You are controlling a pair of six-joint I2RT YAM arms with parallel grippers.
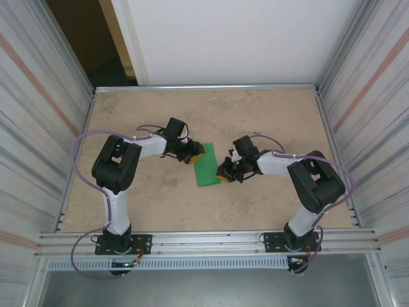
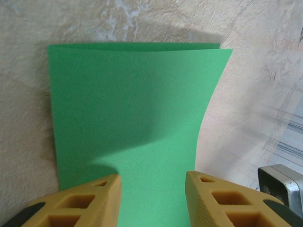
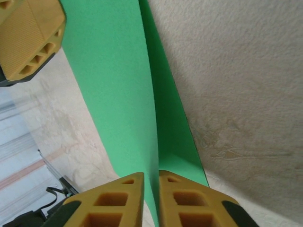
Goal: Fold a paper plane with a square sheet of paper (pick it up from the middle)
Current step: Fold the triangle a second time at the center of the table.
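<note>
**Top external:** the green paper sheet [image 1: 208, 167] lies mid-table [image 1: 268, 115] between the two arms. It reads as a narrow rectangle, not a square. The left gripper [image 1: 197, 153] is at its far-left edge and the right gripper [image 1: 223, 173] at its near-right edge. Both tips are too small and dark here to read the jaws or judge contact with the paper.

**Left wrist:** the sheet [image 2: 128, 104] is doubled over, with two slightly offset edges at the far end. Its right edge curves inward, and the near end runs into the gap of the left gripper [image 2: 152, 189]. The jaws stand apart with paper between them. The near end is cut off by the frame bottom, so I can't tell whether either pad presses on it. A grey metal block [image 2: 284, 187] sits bottom right, cropped and not identifiable.

**Right wrist:** this is the clearest look at the layers. They splay apart on the sheet [image 3: 118, 71], with the darker layer lying against the table [image 3: 236, 71]. One layer's edge runs straight into the slit of the right gripper [image 3: 151, 182], whose jaws are almost together but not yet pinched on the paper. The left gripper's finger [image 3: 28, 38] is top left beside the sheet, partly cropped.
</note>
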